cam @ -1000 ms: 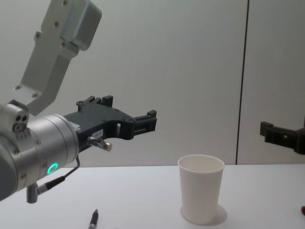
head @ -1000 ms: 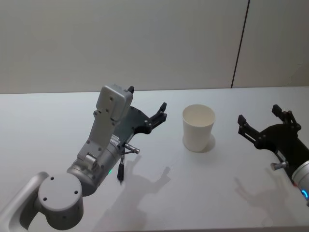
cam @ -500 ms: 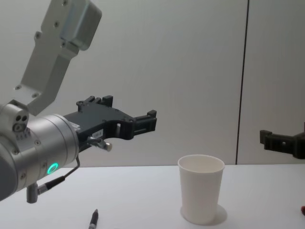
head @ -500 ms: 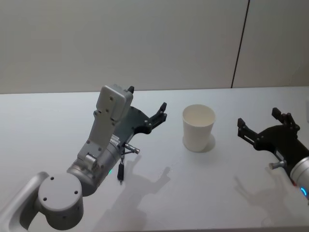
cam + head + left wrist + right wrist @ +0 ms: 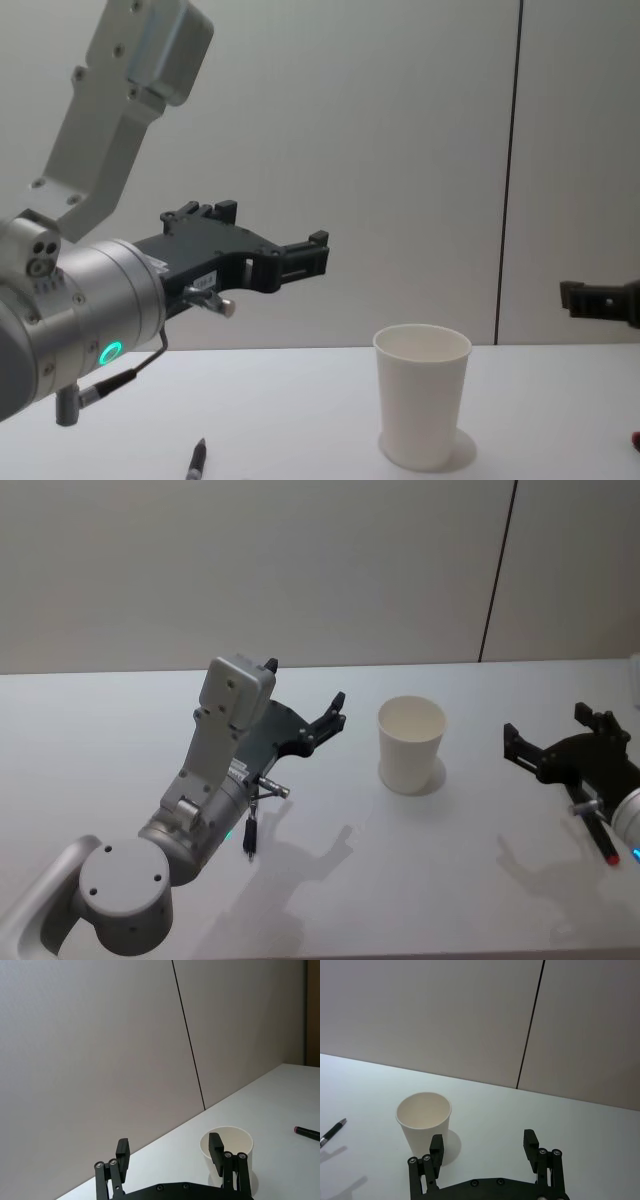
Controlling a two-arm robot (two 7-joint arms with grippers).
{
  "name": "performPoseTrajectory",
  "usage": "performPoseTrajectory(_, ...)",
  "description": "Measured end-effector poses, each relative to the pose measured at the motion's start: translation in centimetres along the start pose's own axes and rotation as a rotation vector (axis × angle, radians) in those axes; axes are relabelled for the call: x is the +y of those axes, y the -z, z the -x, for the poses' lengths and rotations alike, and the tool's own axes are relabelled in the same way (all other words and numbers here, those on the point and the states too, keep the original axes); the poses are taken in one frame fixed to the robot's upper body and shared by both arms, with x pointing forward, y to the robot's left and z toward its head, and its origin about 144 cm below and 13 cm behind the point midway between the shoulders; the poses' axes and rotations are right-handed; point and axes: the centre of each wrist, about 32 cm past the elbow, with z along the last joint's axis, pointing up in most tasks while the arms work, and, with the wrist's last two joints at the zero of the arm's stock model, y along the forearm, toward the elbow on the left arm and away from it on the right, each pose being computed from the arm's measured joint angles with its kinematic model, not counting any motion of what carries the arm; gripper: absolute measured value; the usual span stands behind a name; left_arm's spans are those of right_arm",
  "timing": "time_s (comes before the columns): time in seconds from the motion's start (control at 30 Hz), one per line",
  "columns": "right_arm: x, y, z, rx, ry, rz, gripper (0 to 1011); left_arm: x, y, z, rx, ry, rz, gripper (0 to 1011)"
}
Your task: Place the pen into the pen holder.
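The pen holder (image 5: 411, 745) is standing upright on the worktop (image 5: 100, 740), and I am taking every bearing from it. A dark pen (image 5: 250, 838) is lying flat to the left of the holder, well apart from it and nearer the robot's body, under the left arm. A red-tipped pen (image 5: 603, 845) is lying to the right of the holder, also well apart, under the right wrist.

The left gripper (image 5: 169, 1152) is hovering high, left of the holder, with its fingers spread wide and holding nothing. The right gripper (image 5: 483, 1145) is hovering right of the holder and pointing toward it, fingers equally wide and empty.

The holder is looking empty, so I am judging the pick to be the step in hand. To do it well, I am planning to tilt the nearer gripper down over its pen. I'd turn the wrist so the fingers are straddling the barrel crosswise near its middle, then lower almost to the worktop before closing. Gripping off-centre risks the pen rolling away or hanging crooked.
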Motion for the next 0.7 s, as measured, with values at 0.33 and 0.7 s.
performPoseTrajectory(0.33, 0.4, -0.8, -0.9, -0.013, 0.023, 0.068, 1001, 0.0, 0.0, 0.0, 0.000, 0.000, 0.000, 1004)
performPoseTrajectory(0.7, 1.4, -1.2, -1.8, -0.057, 0.042, 0.148, 1001, 0.0, 0.0, 0.0, 0.000, 0.000, 0.000, 1004)
